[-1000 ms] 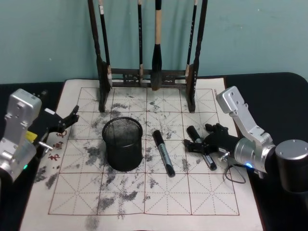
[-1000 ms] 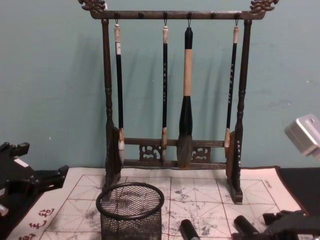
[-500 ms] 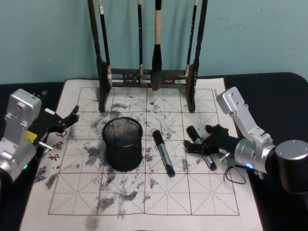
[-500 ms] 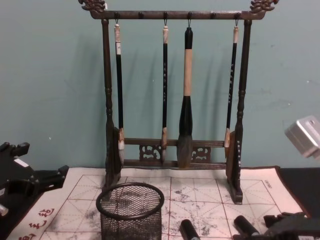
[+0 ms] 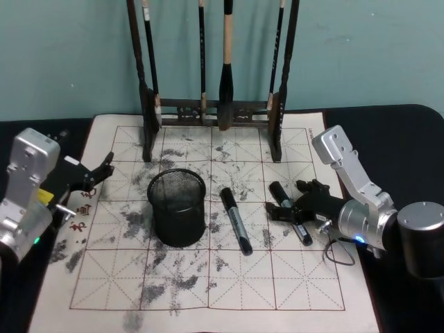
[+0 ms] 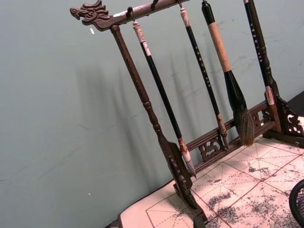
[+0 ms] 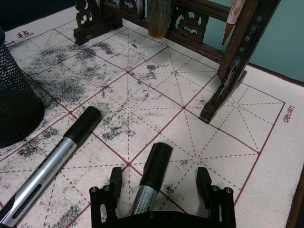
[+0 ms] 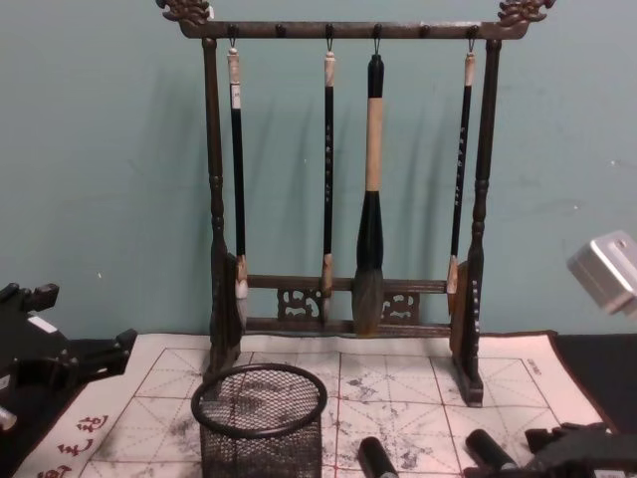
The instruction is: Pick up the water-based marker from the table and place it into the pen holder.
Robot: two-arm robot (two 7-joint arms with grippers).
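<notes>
Left marker [image 5: 236, 220] btwn pen holder [image 5: 177, 216] & right marker [image 5: 279, 192].

Right gripper [image 7: 159, 173] reaches forward and low, jaws spread wide, wrist seemingly level. Left gripper [image 5: 100, 172] hangs at the left, angled inward.

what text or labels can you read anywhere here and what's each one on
"deli": red print along the edge of the felt mat.
Red characters on the mat's left margin: too blurred to read.
Print on the grey barrels of the marker at the right gripper and the second marker: too small to read.
Lettering on the hanging brushes: too small to read.
</notes>
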